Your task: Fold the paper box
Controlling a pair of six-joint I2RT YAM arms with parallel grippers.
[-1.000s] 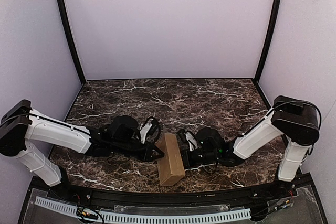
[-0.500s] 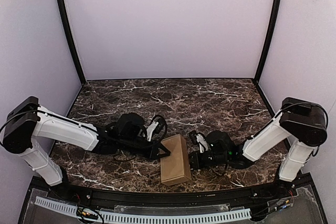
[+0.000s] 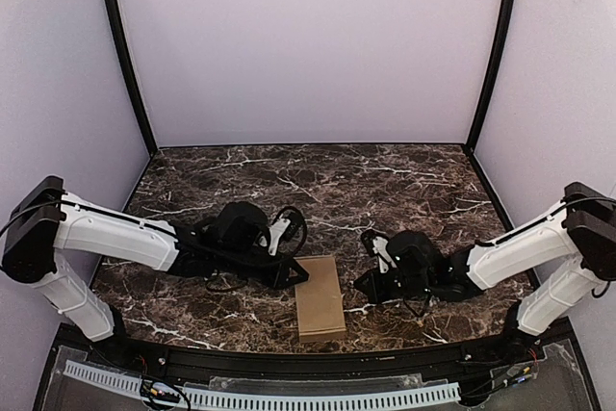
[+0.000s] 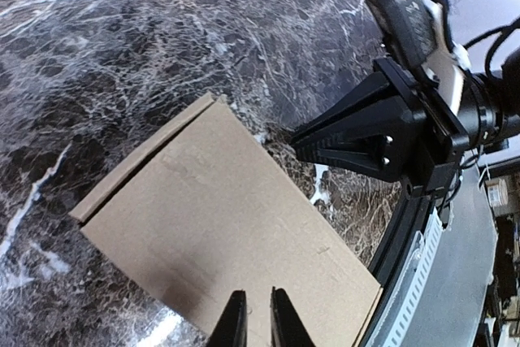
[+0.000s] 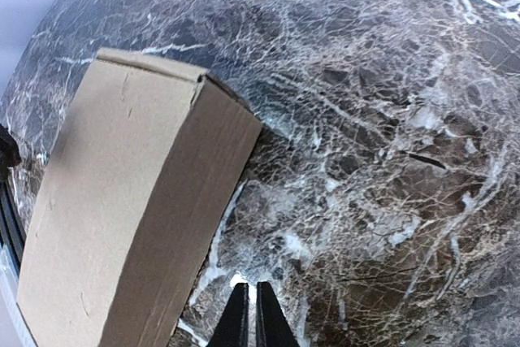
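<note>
Folded paper box [image 3: 320, 297] lies flat on the table [image 3: 385, 180] near its front edge. The left arm's fingers [image 4: 236, 327] and the right arm's fingers [image 5: 240, 316] are both nearly closed and empty; the left arm's are still over its left edge, the right arm's have drawn back from its side.

Counts: 1 paper box [image 3: 320, 297], a single brown piece at 6 o'clock on the worktop [image 3: 318, 175]. 1 worktop, dark marble pattern. 2 arms: left arm [image 3: 106, 238] at 8 o'clock, right arm [image 3: 525, 249] at 4 o'clock. 2 end effectors: left end effector [image 3: 295, 276] and right end effector [image 3: 364, 286]. Each shows 2 fingers [image 4: 234, 323] in its wrist view, 4 total. 3 pale wall panels [image 3: 308, 45]. 2 black corner posts [image 3: 123, 55], at 11 and 1 o'clock. 1 perforated strip [image 3: 289, 399], at 6 o'clock.
</note>
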